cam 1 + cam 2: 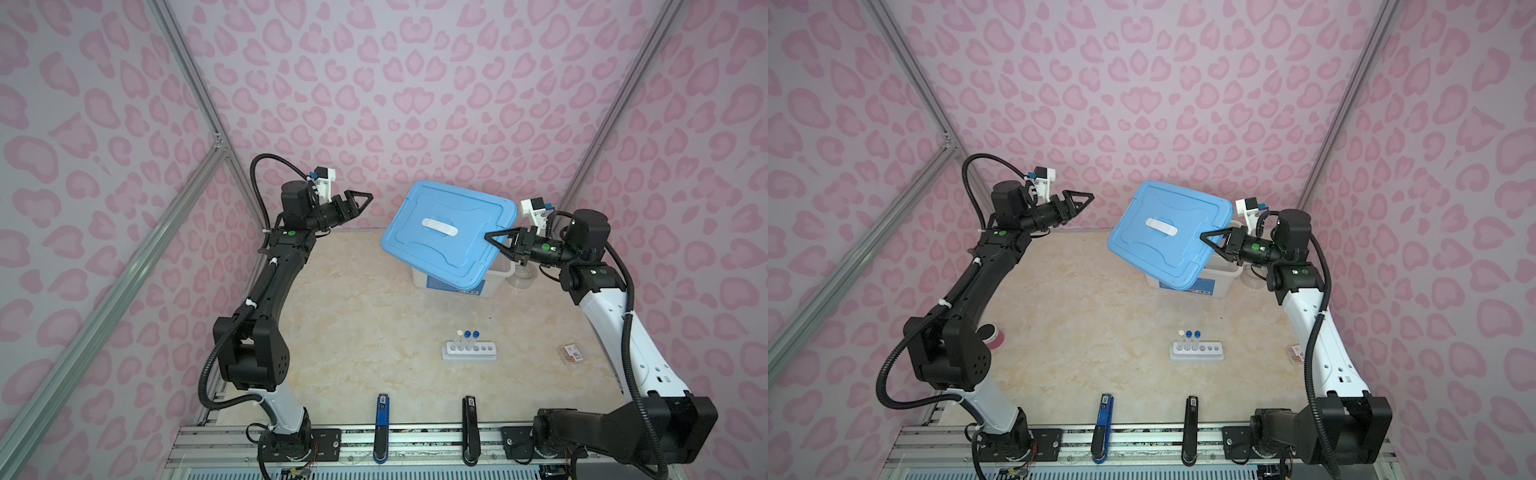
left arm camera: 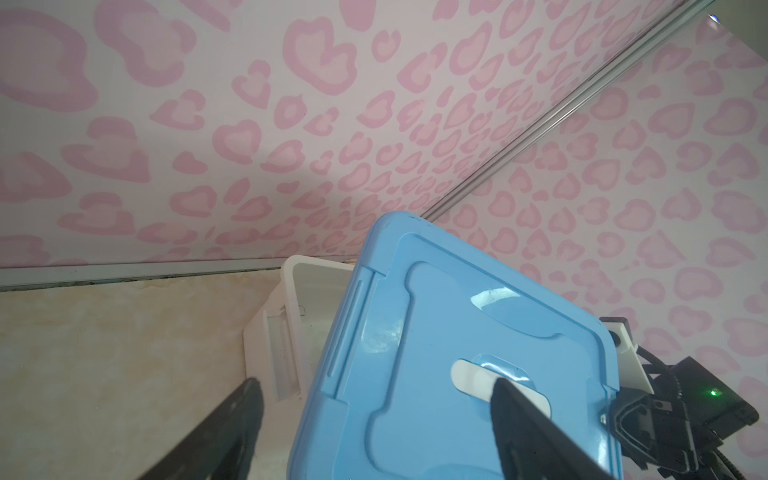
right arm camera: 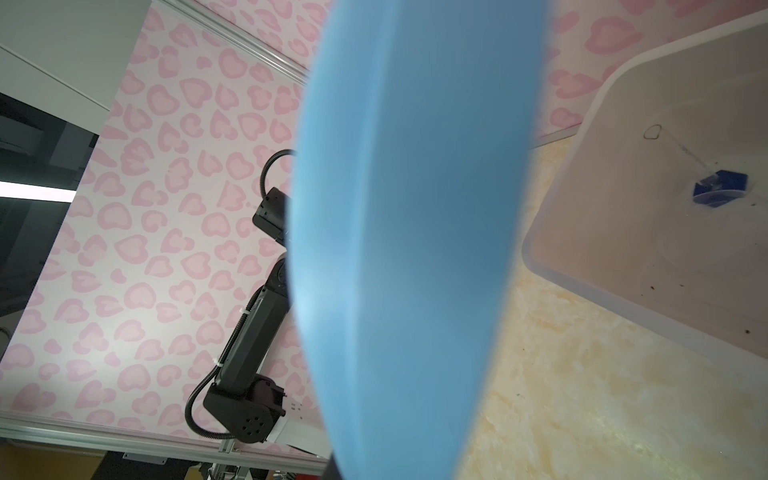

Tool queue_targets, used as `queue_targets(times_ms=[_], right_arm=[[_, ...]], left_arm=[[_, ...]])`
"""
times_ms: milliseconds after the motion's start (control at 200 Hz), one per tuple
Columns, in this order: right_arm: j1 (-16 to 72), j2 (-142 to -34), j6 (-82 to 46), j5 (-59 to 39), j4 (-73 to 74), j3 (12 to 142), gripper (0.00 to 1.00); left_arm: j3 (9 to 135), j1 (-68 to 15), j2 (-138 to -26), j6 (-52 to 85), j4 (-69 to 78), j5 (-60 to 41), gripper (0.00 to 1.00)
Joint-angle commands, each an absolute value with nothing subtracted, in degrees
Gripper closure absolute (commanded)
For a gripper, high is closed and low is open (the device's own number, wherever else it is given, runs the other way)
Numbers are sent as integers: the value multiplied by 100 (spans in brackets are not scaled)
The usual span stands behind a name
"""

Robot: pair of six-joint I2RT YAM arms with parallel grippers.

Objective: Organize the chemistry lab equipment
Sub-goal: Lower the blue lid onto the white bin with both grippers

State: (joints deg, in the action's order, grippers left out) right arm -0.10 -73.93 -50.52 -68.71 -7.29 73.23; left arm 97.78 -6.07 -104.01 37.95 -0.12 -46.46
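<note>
**Lid raised over bin; rack stands on open worktop**

Right gripper point(image 1: 496, 243) is clamped on the right edge of the light blue rectangular plastic lid point(image 1: 415, 249), one finger above it and one below. The lid hangs tilted over the white plastic bin point(image 1: 503, 270). Its near corner overhangs the bin's front wall, and its far edge rises toward the back wall. The bin sits at the rear of the marbled beige worktop point(image 1: 353, 332), with a clear tape roll point(image 1: 524, 278) just beside it under the right gripper.

Left gripper point(image 1: 363, 203) is held in the air to the left of the lid, jaws spread wide and gripping nothing.

Bare worktop lies between bin and rack, and across the whole left half. A pink jar with a black lid point(image 1: 995, 336) shows at the left edge behind the left arm. A small clear packet point(image 1: 571, 353) lies near the right edge, close to the right arm.

The white six-hole rack point(image 1: 469, 353) stands front and right of centre, well apart from the bin. Three thin clear tubes point(image 1: 467, 338) stand upright in its left holes, one white-capped and two blue-capped. In the right wrist view, a tiny blue-based cylinder point(image 3: 721, 189) lies on the bin's floor.
</note>
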Motion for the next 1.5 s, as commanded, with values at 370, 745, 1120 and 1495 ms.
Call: queue_targets(times_ms=[370, 745, 1120, 1495], right_arm=[[-4, -7513, -5135, -7091, -147, 7278, 100], [-172, -7700, -5070, -7036, -50, 7304, 100], [-492, -8172, -5514, -6974, 910, 7011, 95], [-676, -8831, -6044, -6996, 2017, 6700, 84]], left_arm=[[10978, -1225, -11912, 3911, 44, -5357, 15], [11224, -1354, -12341, 3967, 18, -5305, 21], [11453, -1428, -12611, 4139, 80, -5343, 31], [11514, -1473, -12657, 4192, 88, -5334, 34]])
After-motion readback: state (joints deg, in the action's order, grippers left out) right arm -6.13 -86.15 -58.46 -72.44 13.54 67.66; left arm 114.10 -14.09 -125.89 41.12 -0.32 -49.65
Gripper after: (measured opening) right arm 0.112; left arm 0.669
